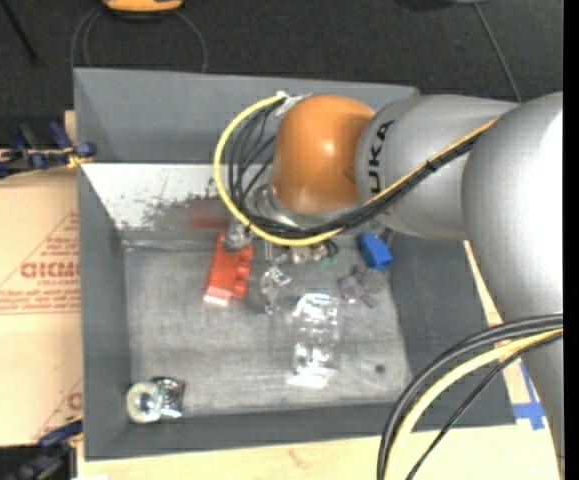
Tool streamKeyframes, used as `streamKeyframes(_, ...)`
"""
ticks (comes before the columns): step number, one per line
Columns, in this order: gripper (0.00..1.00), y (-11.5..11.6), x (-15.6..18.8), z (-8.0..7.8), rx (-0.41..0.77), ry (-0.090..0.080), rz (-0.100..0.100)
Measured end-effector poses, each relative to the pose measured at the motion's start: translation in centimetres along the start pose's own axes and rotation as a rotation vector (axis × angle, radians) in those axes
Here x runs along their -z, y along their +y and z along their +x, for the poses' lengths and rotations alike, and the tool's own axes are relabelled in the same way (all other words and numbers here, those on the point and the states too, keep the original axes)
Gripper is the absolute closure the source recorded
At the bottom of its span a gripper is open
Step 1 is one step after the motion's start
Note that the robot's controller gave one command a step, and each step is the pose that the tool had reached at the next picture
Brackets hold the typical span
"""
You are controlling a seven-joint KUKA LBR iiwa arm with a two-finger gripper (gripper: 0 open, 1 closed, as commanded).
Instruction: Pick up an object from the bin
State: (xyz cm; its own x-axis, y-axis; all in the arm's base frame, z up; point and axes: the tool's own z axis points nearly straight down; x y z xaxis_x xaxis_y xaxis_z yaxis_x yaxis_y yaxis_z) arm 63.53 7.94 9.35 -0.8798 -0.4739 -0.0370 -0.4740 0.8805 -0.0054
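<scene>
My gripper (272, 276) hangs low in the bin's middle, just below the arm's orange cover, which hides most of it. A red-orange blocky piece (227, 273) lies immediately to its left, close to or touching it. A clear crinkled plastic piece (312, 340) lies just below and to the right. A small grey-purple thing (357, 288) and a blue piece (374, 251) lie to the right, near the arm.
A shiny round metal thing (154, 400) sits in the bin's near left corner. The arm and its cables cover the bin's far right part. Bare grey floor shows at the left and along the near wall.
</scene>
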Motion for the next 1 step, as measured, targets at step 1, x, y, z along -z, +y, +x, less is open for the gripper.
streamKeyframes(1,0.00,0.71,-0.12,-0.58,0.119,-0.003,-0.001)
